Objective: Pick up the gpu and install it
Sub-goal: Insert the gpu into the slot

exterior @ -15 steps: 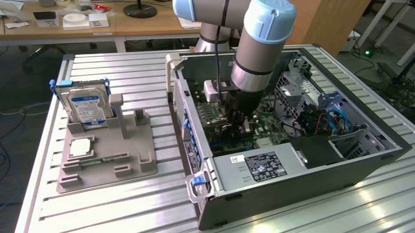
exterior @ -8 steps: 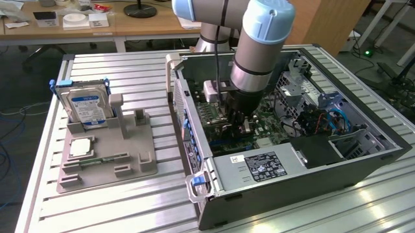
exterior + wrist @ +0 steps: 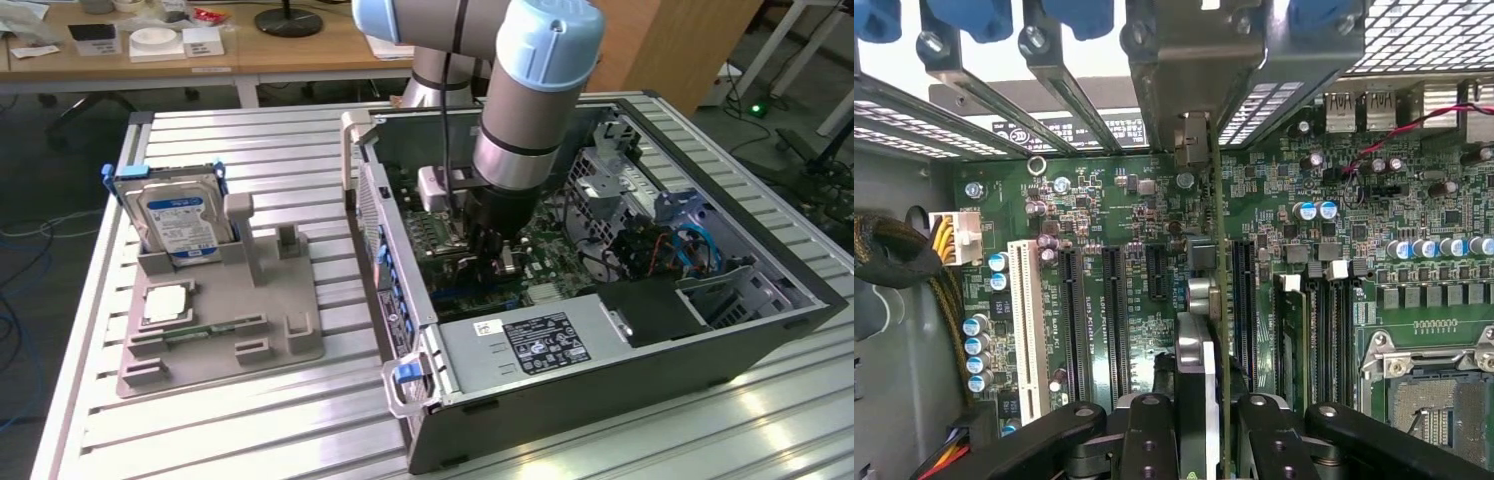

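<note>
Inside the open computer case (image 3: 747,330), my gripper (image 3: 489,252) reaches down over the green motherboard (image 3: 561,262). In the wrist view the gpu (image 3: 1199,360) is seen edge-on, held upright between the two black fingers (image 3: 1149,435), and my gripper (image 3: 1199,425) is shut on it. Its silver end bracket (image 3: 1192,130) sits at the case's rear slot openings. The card's lower edge runs along a long black expansion slot (image 3: 1242,300) on the motherboard (image 3: 1114,200). Whether the card is seated in the slot I cannot tell.
A grey holder (image 3: 274,340) on the exterior view's left carries the hard drive (image 3: 180,225), a memory stick (image 3: 200,328) and a square chip (image 3: 167,302). The power supply (image 3: 534,345) fills the case's near end. A white slot (image 3: 1026,320), braided cables (image 3: 894,250) and processor socket (image 3: 1434,385) flank the card.
</note>
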You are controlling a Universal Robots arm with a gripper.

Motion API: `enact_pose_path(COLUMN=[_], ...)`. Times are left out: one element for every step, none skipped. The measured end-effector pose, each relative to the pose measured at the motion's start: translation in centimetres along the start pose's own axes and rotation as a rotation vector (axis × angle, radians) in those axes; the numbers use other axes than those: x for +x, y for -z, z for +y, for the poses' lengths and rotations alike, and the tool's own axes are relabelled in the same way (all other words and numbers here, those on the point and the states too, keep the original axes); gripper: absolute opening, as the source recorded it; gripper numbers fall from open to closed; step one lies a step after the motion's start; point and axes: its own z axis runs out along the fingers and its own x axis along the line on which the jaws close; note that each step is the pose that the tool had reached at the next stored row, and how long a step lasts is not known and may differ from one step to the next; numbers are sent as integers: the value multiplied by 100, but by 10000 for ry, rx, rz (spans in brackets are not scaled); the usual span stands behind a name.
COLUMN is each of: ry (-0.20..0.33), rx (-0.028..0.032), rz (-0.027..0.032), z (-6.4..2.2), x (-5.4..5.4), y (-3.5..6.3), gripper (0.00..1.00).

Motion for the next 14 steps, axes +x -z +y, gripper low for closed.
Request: enact_pose_path(ry=[0, 0, 1, 2, 2, 2, 2, 1, 0, 0, 0, 0, 0, 0], rx=[0, 0, 0, -1, -1, -3, -2, -2, -2, -3, -3, -3, -2, -2], rz=[1, 1, 1, 1, 2, 2, 2, 2, 2, 2, 3, 3, 2, 1], z=[3, 7, 12, 17, 22, 24, 25, 26, 27, 27, 27, 27, 27, 27], x=[0, 1, 1, 2, 2, 2, 3, 3, 3, 3, 2, 2, 2, 2], y=[0, -1, -1, -1, -2, -3, -5, -7, -9, -10, -10, -10, -11, -11], gripper=[28, 28, 28, 28, 28, 28, 28, 28, 28, 28, 28, 28, 28, 28])
